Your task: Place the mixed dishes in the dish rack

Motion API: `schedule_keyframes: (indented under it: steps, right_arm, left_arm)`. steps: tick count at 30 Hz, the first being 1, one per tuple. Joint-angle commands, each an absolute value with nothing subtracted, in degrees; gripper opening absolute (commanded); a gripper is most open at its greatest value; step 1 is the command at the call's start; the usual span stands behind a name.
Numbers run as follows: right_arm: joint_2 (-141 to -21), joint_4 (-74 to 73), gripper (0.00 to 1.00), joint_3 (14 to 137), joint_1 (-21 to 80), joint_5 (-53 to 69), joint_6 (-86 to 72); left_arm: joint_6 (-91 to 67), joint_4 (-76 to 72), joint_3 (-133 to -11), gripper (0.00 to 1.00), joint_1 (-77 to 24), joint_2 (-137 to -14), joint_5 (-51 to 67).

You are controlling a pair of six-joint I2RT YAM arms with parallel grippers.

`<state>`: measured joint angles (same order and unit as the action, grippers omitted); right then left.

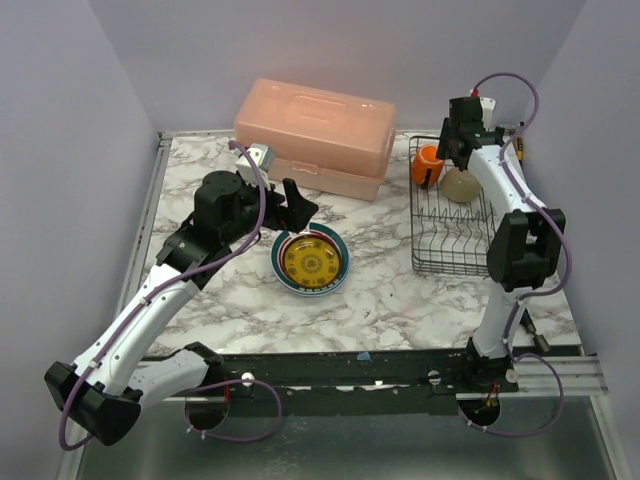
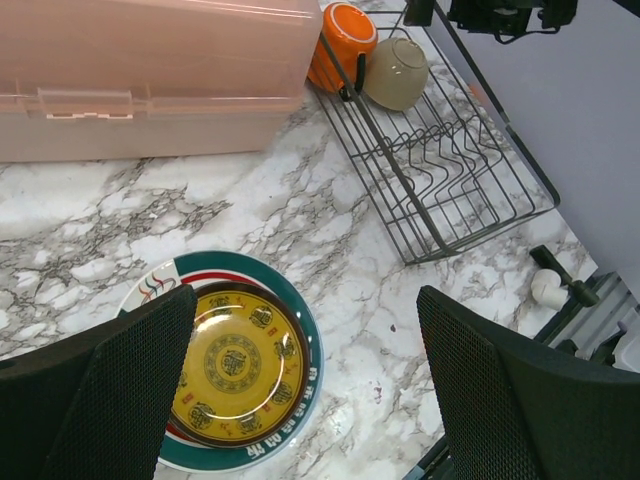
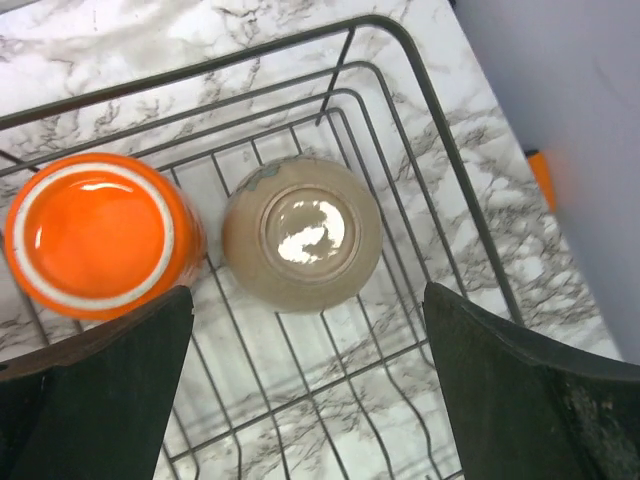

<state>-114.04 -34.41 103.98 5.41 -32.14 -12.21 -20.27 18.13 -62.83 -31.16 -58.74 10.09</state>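
Left gripper (image 2: 305,300) gapes, one finger hiding part of the yellow plate (image 2: 240,360).

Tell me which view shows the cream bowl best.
Right wrist view: the cream bowl sits mid-frame, upside down in the dish rack. Top external shows it small and far; left wrist shows it small at the top edge.

I find the dish rack's (image 1: 450,250) far end blocked by the mug (image 1: 427,165) and bowl (image 1: 461,186); its nearer prong rows stand free. The pink box (image 1: 315,135) hems in the mug's left.
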Motion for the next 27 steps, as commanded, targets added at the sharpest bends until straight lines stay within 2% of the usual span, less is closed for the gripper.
schedule_keyframes:
  steps: [1, 3, 6, 8, 16, 19, 21, 27]
  right_arm:
    - [-107.93, -30.44, 0.97, 93.56, 5.38, -29.16, -21.34]
    - [-105.33, -27.19, 0.92, 87.99, 5.23, -27.84, -23.49]
    - [-102.95, -23.02, 0.76, 81.75, 4.92, -23.87, -25.42]
    - [-102.73, -20.30, 0.70, 78.86, 4.92, -21.18, -25.22]
    - [-109.15, -18.08, 0.55, 82.52, 4.22, -25.86, -21.99]
    - [-111.38, -17.44, 0.45, 84.56, 4.14, -28.28, -20.58]
    - [-112.77, -18.10, 0.41, 85.83, 3.84, -29.31, -20.82]
    - [-116.14, -17.14, 0.41, 88.18, 2.95, -29.24, -21.00]
  left_arm:
    - [-20.63, 17.78, -62.68, 0.91, -31.27, -58.91, 11.83]
    - [-20.82, 17.68, -62.57, 0.91, -31.37, -59.06, 12.03]
    - [-20.79, 17.67, -62.49, 0.91, -31.83, -59.30, 12.09]
    - [-20.66, 17.76, -62.56, 0.91, -32.18, -59.48, 11.95]
    - [-20.07, 18.31, -62.84, 0.91, -32.63, -60.11, 11.03]
    - [-19.73, 18.48, -62.82, 0.91, -32.74, -60.29, 10.40]
    - [-19.60, 18.67, -63.05, 0.91, -32.69, -60.53, 10.11]
    - [-19.34, 18.72, -63.28, 0.91, -32.68, -61.19, 9.89]
